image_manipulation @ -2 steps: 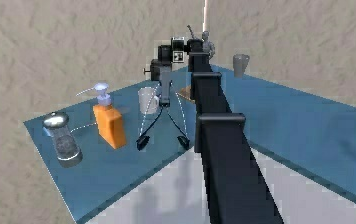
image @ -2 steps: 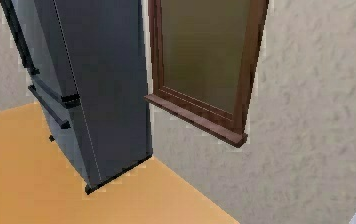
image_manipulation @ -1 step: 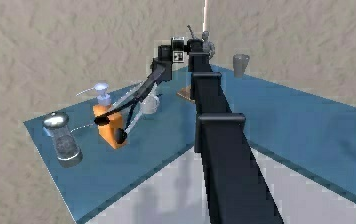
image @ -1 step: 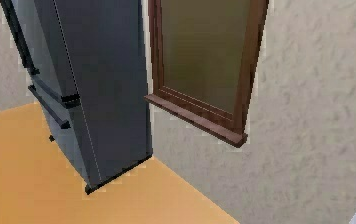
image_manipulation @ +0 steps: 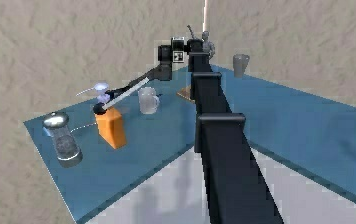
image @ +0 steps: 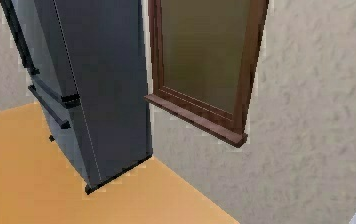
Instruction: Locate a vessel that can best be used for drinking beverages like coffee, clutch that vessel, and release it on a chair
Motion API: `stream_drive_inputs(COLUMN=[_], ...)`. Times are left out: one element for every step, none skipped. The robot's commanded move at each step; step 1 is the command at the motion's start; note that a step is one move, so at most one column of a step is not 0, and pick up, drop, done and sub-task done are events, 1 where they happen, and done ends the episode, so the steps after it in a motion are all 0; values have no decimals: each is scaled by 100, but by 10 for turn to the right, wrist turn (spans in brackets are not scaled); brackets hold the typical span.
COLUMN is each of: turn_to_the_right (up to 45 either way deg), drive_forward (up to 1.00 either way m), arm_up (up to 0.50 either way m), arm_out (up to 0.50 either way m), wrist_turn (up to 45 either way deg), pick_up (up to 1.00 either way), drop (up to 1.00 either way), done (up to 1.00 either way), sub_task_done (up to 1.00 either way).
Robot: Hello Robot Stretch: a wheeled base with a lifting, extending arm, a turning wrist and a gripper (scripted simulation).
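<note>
Ahead of the robot, forward view, left to right: orange floor (image: 26, 170) at 8 o'clock. A tall dark grey fridge (image: 86, 90) stands on it, left of centre. A brown-framed window (image: 201, 60) is set in the rough pale wall (image: 316, 100), at 2 o'clock of the fridge.

Arm side view, left to right, all on a blue counter (image_manipulation: 306, 120). We note a clear jar (image_manipulation: 61, 140) at 9 o'clock. Near it, at its 2 o'clock, stands an upright orange block (image_manipulation: 111, 130). The gripper (image_manipulation: 104, 98) sits at the block's 12 o'clock, with its thin fingers (image_manipulation: 136, 82) slanting in from 2 o'clock. We cannot tell whether it touches the block, nor whether it holds anything. A small clear cup (image_manipulation: 148, 101) stands on the counter at 3 o'clock of the fingertips, near them. The dark arm (image_manipulation: 226, 150) rises from 6 o'clock. A second clear glass (image_manipulation: 241, 66) stands at 1 o'clock, well apart from the cup.
</note>
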Motion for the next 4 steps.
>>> stream_drive_inputs(turn_to_the_right=[0, 0, 0, 0], drive_forward=[0, 0, 0, 0], arm_up=[0, 0, -8, 0], arm_out=[0, 0, 0, 0], wrist_turn=[450, 270, 0, 0], pick_up=[0, 0, 0, 100], drop=[0, 0, 0, 0], done=[0, 0, 0, 0], sub_task_done=[0, 0, 0, 0])
